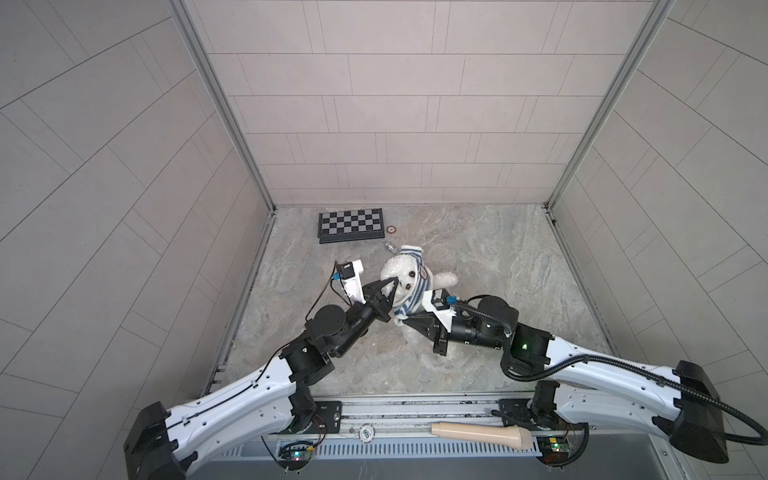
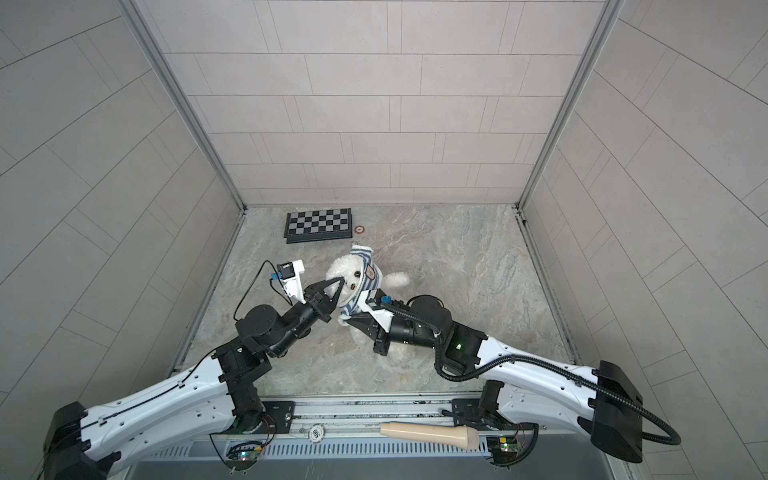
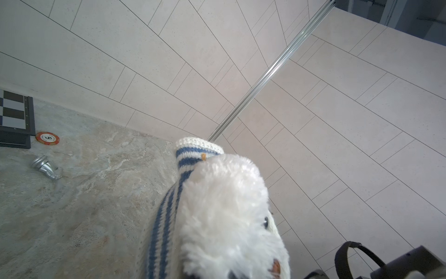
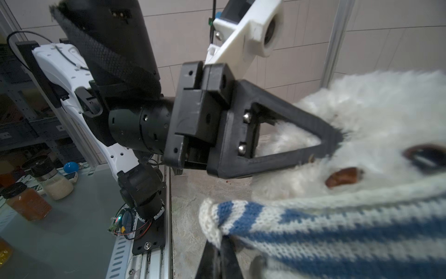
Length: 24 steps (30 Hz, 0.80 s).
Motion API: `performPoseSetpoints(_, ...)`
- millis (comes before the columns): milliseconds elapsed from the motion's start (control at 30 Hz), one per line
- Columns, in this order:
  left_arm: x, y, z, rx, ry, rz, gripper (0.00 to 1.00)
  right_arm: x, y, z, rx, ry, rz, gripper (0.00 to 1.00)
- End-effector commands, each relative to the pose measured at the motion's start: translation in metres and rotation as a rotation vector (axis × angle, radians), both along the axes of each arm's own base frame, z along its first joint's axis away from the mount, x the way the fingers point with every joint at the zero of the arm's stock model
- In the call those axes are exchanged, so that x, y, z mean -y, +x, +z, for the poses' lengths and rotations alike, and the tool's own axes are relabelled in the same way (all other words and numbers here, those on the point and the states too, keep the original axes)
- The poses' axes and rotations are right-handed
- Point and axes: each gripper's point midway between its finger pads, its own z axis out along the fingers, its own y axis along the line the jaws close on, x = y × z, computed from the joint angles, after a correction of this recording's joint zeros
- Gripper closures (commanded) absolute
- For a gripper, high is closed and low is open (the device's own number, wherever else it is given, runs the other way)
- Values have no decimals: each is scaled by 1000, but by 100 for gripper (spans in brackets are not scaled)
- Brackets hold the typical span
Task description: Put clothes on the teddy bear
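Note:
The fluffy white teddy bear (image 1: pixel 398 271) (image 2: pixel 344 270) is held up off the marble floor in both top views, face toward the camera. A blue-and-white striped knitted garment (image 1: pixel 417 286) (image 2: pixel 367 277) (image 3: pixel 166 217) (image 4: pixel 337 229) wraps one side of its head and body. One knitted end sticks up behind it and another hangs low. My left gripper (image 1: pixel 392 289) (image 2: pixel 338 287) (image 4: pixel 334 141) is shut on the fur beside the bear's face (image 4: pixel 376 113). The bear (image 3: pixel 229 205) hides it in the left wrist view. My right gripper (image 1: pixel 405 321) (image 2: pixel 349 321) (image 4: pixel 223 241) is shut on the garment's low end.
A folded chessboard (image 1: pixel 351 224) (image 2: pixel 318 224) lies by the back wall, with an orange chip (image 1: pixel 391 228) (image 3: pixel 47 138) and a silver chess piece (image 1: pixel 390 247) (image 3: pixel 47 166) beside it. A beige handle-shaped object (image 1: pixel 478 434) rests on the front rail. Tiled walls close three sides.

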Motion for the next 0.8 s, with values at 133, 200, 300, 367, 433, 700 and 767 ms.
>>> performPoseSetpoints(133, -10, 1, 25, 24, -164, 25, 100, -23, -7, -36, -53, -48, 37, 100)
performPoseSetpoints(200, -12, 0, 26, 27, -165, 24, 100, -20, -1, -38, -50, -52, -4, 100)
performPoseSetpoints(300, -16, -2, 26, 37, -159, 30, 100, -7, 2, -44, -40, -55, -55, 100)
performPoseSetpoints(367, -16, -2, 27, 50, -157, 26, 100, 0, 3, -41, -25, -52, -72, 98)
performPoseSetpoints(433, -14, -4, 29, 69, -153, 6, 100, 5, 0, -36, -16, -45, -76, 88)
performPoseSetpoints(700, -11, -20, 44, 231, -71, -66, 100, 58, 1, -4, -75, 80, -225, 56)
performPoseSetpoints(767, -10, -27, 48, 292, -30, -87, 100, 72, 4, 4, -118, 136, -263, 55)
